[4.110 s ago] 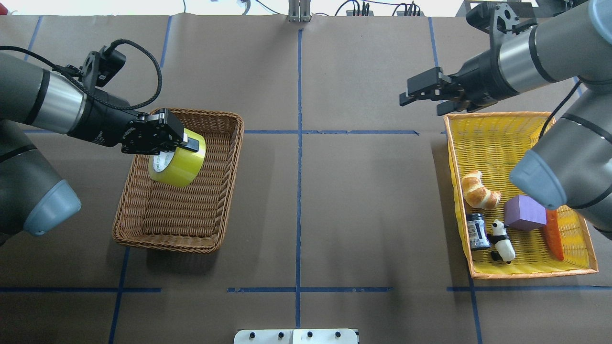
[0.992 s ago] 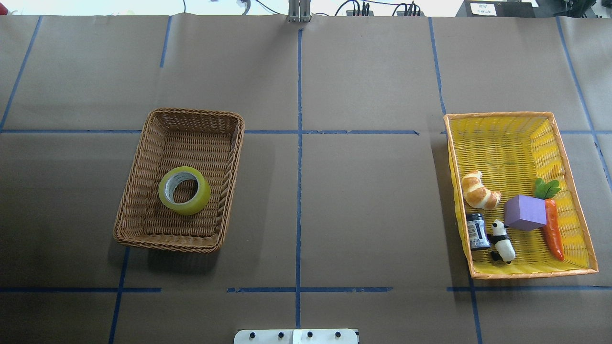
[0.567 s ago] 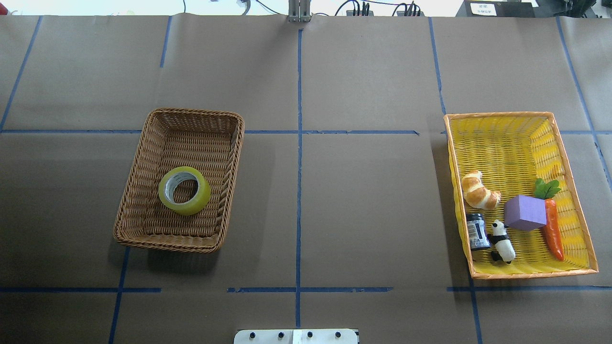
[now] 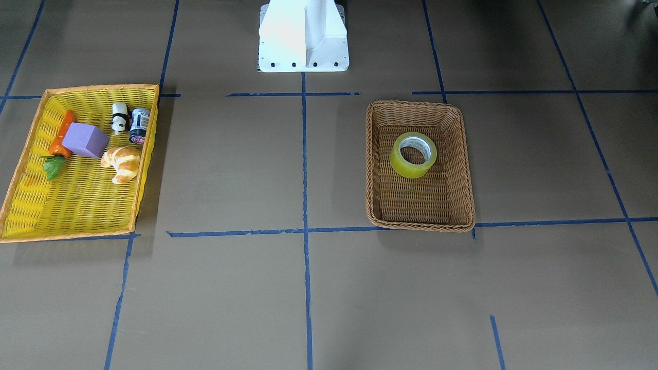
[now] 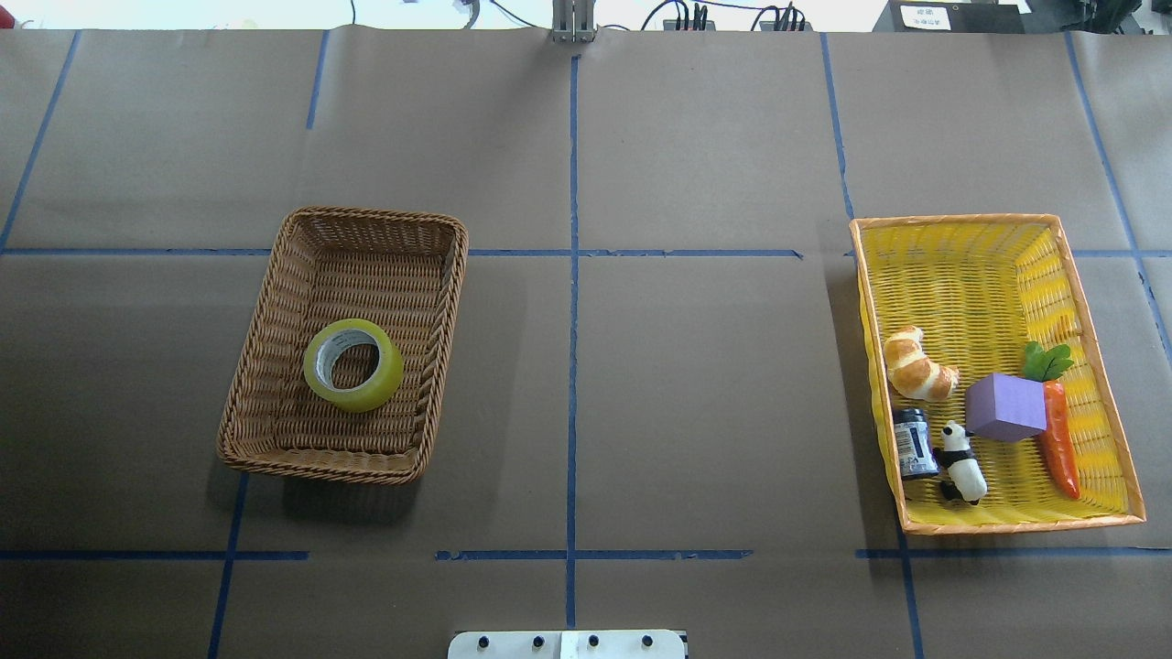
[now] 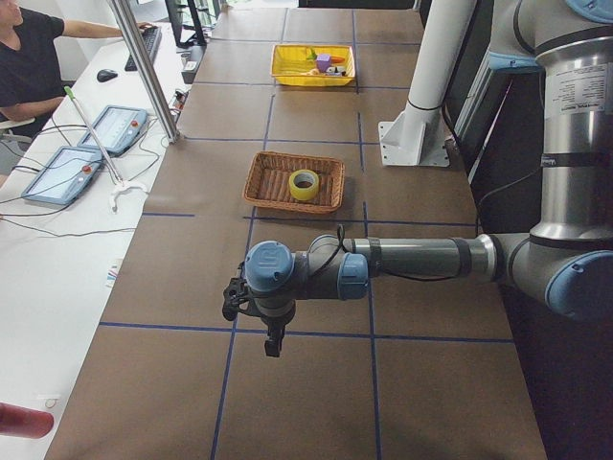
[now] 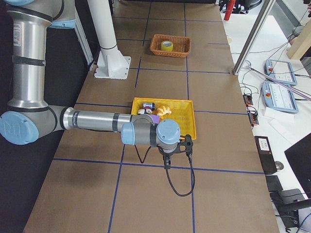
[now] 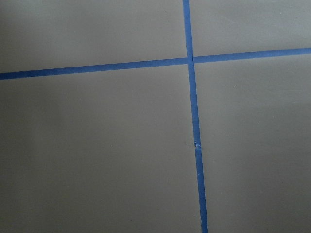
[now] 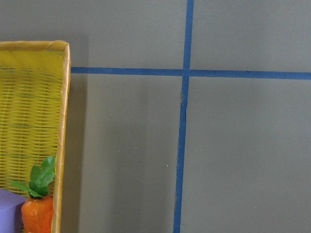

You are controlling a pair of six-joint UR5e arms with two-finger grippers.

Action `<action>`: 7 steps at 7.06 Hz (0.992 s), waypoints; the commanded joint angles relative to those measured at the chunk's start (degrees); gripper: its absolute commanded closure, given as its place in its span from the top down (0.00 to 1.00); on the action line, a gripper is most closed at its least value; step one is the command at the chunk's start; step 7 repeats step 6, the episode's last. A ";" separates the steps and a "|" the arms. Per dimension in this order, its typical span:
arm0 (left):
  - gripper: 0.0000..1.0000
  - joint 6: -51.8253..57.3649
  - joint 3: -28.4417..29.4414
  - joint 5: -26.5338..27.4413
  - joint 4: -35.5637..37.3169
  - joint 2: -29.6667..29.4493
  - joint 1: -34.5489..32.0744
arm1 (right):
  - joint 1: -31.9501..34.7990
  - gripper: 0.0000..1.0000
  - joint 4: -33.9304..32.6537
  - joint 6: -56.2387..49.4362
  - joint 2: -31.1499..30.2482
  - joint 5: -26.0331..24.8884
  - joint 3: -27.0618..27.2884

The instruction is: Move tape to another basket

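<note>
Bench (image 5: 696, 384): brown paper ruled with blue lines; it carries everything you see.
Left arm (image 6: 412, 257): stretched low over its own end of the bench, well apart from the basket. Its hand (image 6: 272, 343) points down, and you cannot tell whether it is open or closed (only the side camera catches it).
Right arm (image 7: 97, 120): low over the opposite end. Its hand (image 7: 166, 162) hangs near the yellow tray, and here too you cannot tell its state.
Yellow tray (image 5: 952, 275): on the robot's right half.
Basket (image 5: 366, 265): brown wicker, on the robot's left half.
Tape (image 5: 389, 371): you find it lying flat on the basket floor, hole up, with neither hand touching it.
Small things: purple block (image 5: 1004, 407), carrot (image 5: 1059, 448), croissant (image 5: 916, 366), panda (image 5: 961, 462) and dark jar (image 5: 913, 444) are clustered in the tray's robot-side end.
</note>
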 commanded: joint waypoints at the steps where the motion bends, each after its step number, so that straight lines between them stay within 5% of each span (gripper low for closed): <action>1: 1.00 -0.07 0.07 0.02 -0.02 0.05 0.08 | 0.14 1.00 0.01 -0.09 0.08 -0.09 0.08; 7: 1.00 -0.07 0.16 0.02 -0.02 0.05 0.08 | 0.23 1.00 0.19 -0.26 0.17 -0.18 0.43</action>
